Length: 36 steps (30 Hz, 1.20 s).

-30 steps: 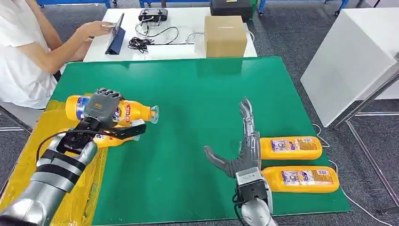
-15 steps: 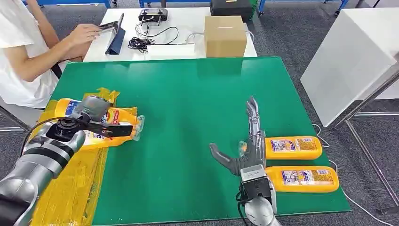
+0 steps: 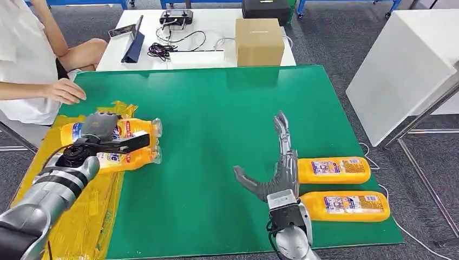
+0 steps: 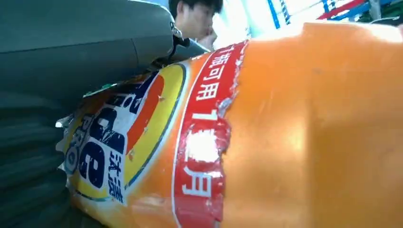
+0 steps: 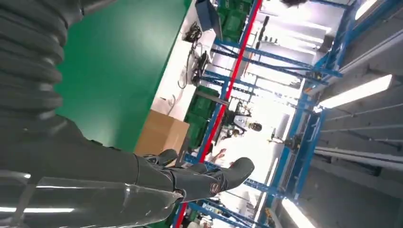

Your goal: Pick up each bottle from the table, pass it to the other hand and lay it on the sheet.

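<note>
A: Since the earlier frame the left robot hand [image 3: 103, 132] has carried its orange bottle [image 3: 138, 128] lower toward nine o'clock, so it now lies over the yellow sheet [image 3: 81, 216], just beside a second bottle [image 3: 135, 157] already there. The person's hand [image 3: 65, 91] has come to the counter [image 3: 216, 108] edge near ten o'clock.

B: And the grasp?

A: The left robot hand is clamped around the bottle's label. The right robot hand [image 3: 273, 170] rests at five o'clock with fingers spread, holding nothing, well clear of the nearest table bottle [image 3: 334, 169]; another [image 3: 346, 206] lies just behind it.

B: So how should the robot finish?

A: It looks best to let the bottle settle flat before the fingers loosen, so it won't roll off the sheet
</note>
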Tool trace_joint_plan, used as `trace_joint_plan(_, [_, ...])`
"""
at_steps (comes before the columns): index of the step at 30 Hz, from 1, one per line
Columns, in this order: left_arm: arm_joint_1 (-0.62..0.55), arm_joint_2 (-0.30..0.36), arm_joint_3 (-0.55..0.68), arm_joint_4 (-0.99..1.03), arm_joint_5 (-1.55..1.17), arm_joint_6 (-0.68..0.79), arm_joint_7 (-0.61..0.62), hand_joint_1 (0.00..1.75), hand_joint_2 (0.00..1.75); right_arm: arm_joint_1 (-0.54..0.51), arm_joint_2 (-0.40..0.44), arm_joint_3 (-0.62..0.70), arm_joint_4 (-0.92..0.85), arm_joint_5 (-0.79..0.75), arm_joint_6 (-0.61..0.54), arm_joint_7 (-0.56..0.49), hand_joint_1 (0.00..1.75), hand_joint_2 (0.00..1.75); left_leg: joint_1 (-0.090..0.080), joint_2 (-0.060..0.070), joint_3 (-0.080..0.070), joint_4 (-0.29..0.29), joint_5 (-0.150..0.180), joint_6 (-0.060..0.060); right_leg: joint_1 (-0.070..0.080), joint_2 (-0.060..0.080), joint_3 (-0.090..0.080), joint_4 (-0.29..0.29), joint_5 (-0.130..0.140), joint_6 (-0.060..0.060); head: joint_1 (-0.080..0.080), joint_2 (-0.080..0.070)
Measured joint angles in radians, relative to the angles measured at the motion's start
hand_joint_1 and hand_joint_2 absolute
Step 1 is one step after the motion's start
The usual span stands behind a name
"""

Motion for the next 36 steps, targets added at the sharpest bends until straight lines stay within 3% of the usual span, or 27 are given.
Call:
trace_joint_plan(13, [-0.016, -0.045, 0.062, 0.08, -0.005, -0.013, -0.003, 1.75, 1.75, -0.033, 0.0, 0.046, 0.033, 0.001, 0.0, 0.016, 0.0, 1.75, 0.0, 0.0, 0.002, 0.0, 0.0, 0.0, 0.0, 0.0, 0.002, 0.0, 0.0, 0.0, 0.0, 0.0])
trace_joint_plan(14, [-0.02, -0.047, 0.064, 0.088, -0.005, -0.017, -0.004, 0.84, 1.75, -0.035, 0.0, 0.048, 0.035, 0.001, 0.001, 0.016, 0.0, 1.75, 0.0, 0.0, 0.002, 0.0, 0.0, 0.0, 0.0, 0.0, 0.003, 0.0, 0.0, 0.0, 0.0, 0.0])
trace_joint_plan(15, [-0.021, -0.05, 0.068, 0.093, -0.005, -0.02, -0.004, 0.19, 1.75, -0.037, 0.0, 0.05, 0.037, 0.001, 0.001, 0.017, 0.0, 1.75, 0.0, 0.0, 0.003, 0.0, 0.0, 0.0, 0.0, 0.0, 0.003, 0.0, 0.0, 0.0, 0.0, 0.0])
trace_joint_plan(16, [-0.021, -0.053, 0.071, 0.098, -0.004, -0.022, -0.004, 0.02, 1.75, -0.039, 0.0, 0.052, 0.04, 0.001, 0.001, 0.018, 0.0, 1.75, 0.0, 0.0, 0.003, 0.0, 0.0, 0.0, 0.0, 0.0, 0.003, 0.0, 0.0, 0.0, 0.0, 0.0])
trace_joint_plan(26, [-0.029, -0.076, 0.071, 0.173, -0.057, -0.206, 0.013, 0.0, 1.75, -0.063, 0.004, 0.07, 0.074, 0.005, 0.012, 0.033, 0.0, 1.75, 0.0, 0.0, 0.001, 0.0, 0.0, 0.0, 0.0, 0.0, 0.001, 0.0, 0.0, 0.0, 0.0, 0.0])
trace_joint_plan(36, [-0.05, -0.089, 0.071, 0.201, -0.064, -0.224, 0.018, 0.0, 1.75, -0.07, 0.009, 0.076, 0.1, 0.006, 0.017, 0.033, 0.0, 1.75, 0.0, 0.0, 0.001, 0.0, 0.0, 0.0, 0.0, 0.0, 0.001, 0.0, 0.0, 0.0, 0.0, 0.0])
